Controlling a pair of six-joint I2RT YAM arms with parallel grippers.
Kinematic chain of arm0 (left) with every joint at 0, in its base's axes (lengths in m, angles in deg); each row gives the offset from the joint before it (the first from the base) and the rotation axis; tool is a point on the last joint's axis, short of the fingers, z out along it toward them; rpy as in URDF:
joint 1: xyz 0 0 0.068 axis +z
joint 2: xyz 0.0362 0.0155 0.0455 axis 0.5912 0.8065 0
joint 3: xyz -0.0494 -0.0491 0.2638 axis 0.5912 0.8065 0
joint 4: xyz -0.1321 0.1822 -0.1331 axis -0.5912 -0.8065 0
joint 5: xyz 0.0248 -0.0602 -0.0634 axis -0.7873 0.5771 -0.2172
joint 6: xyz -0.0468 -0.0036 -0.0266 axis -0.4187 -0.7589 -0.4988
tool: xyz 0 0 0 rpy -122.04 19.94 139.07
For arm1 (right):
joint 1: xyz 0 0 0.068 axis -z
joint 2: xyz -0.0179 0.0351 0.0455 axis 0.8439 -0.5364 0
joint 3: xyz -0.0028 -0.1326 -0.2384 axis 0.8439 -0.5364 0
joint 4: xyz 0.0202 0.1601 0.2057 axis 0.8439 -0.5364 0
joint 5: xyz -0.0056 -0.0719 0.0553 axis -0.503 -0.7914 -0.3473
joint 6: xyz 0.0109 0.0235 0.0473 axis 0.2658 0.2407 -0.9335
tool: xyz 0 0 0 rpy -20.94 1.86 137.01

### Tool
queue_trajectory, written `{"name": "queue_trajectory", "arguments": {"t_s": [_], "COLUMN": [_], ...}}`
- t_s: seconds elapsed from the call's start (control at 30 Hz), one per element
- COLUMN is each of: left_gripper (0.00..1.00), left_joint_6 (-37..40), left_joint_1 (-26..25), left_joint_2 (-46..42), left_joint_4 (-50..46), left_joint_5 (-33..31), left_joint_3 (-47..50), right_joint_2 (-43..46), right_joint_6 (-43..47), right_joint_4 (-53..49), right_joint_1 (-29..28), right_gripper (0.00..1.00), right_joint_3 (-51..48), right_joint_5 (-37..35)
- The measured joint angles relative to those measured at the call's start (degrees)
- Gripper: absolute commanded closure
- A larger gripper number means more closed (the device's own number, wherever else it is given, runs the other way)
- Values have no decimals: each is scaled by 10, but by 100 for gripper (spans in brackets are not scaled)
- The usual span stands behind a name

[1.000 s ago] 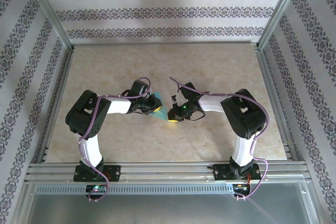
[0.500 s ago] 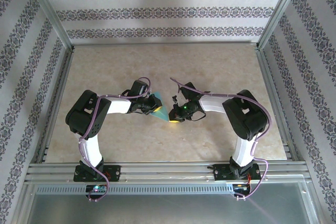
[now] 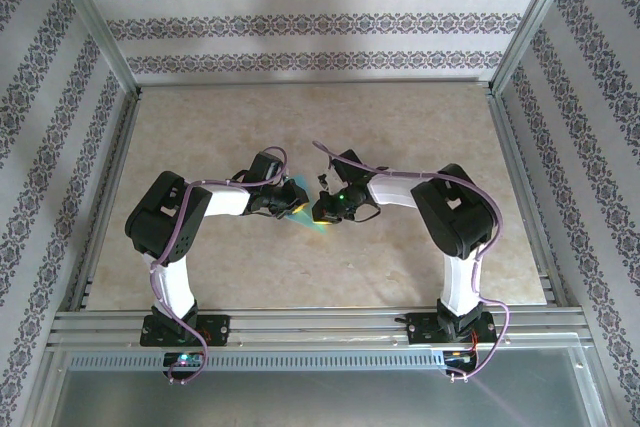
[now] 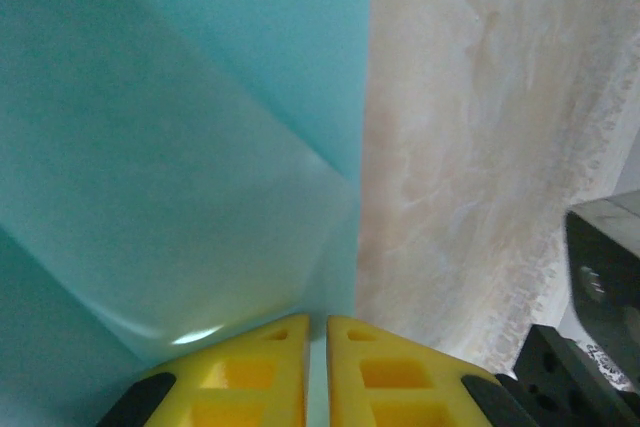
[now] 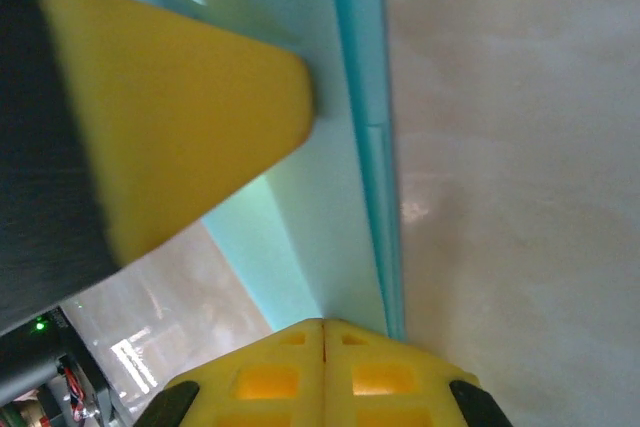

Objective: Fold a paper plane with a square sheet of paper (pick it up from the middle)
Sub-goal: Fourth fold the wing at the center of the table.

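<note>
The paper plane (image 3: 308, 219) is a light-blue folded sheet lying mid-table between my two grippers. In the left wrist view the paper plane (image 4: 200, 147) spreads over the left half, with a diagonal crease. My left gripper (image 4: 317, 322) is slightly open at its edge, and a sliver of blue shows between the yellow tips. My right gripper (image 5: 323, 325) is shut tight, its tips at the near end of the paper plane (image 5: 320, 197), beside a long folded edge. The left gripper's yellow finger (image 5: 180, 117) rests on the sheet just beyond. From above, the left gripper (image 3: 296, 203) and right gripper (image 3: 322, 211) almost meet.
The beige marble tabletop (image 3: 400, 127) stretches bare around the grippers. Metal frame rails (image 3: 300, 325) run along the near edge, and patterned walls close in the sides and back. A dark part of the right arm (image 4: 600, 287) sits close on the left wrist view's right.
My right gripper has moved left over the paper, closing most of the gap to the left gripper. The left arm has stayed put.
</note>
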State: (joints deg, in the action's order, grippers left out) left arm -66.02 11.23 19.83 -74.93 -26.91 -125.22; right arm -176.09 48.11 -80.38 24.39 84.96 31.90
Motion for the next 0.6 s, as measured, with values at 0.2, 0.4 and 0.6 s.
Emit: {"name": "queue_trajectory", "arguments": {"t_s": [0.2, 0.4, 0.6], "left_gripper": [88, 89, 89], "left_joint_6": [0, 0, 0], "left_joint_1": [0, 0, 0], "left_joint_2": [4, 10, 12], "left_joint_4": [-24, -51, -63], "left_joint_5": [-4, -4, -5], "left_joint_3": [-12, -27, -34], "right_joint_2": [-1, 20, 72], "right_joint_6": [7, 16, 16], "right_joint_4": [-3, 7, -5], "right_joint_1": [-1, -1, -1], "right_gripper": [96, 96, 96], "right_joint_3": [1, -28, -92], "right_joint_5": [0, -5, -6]}}
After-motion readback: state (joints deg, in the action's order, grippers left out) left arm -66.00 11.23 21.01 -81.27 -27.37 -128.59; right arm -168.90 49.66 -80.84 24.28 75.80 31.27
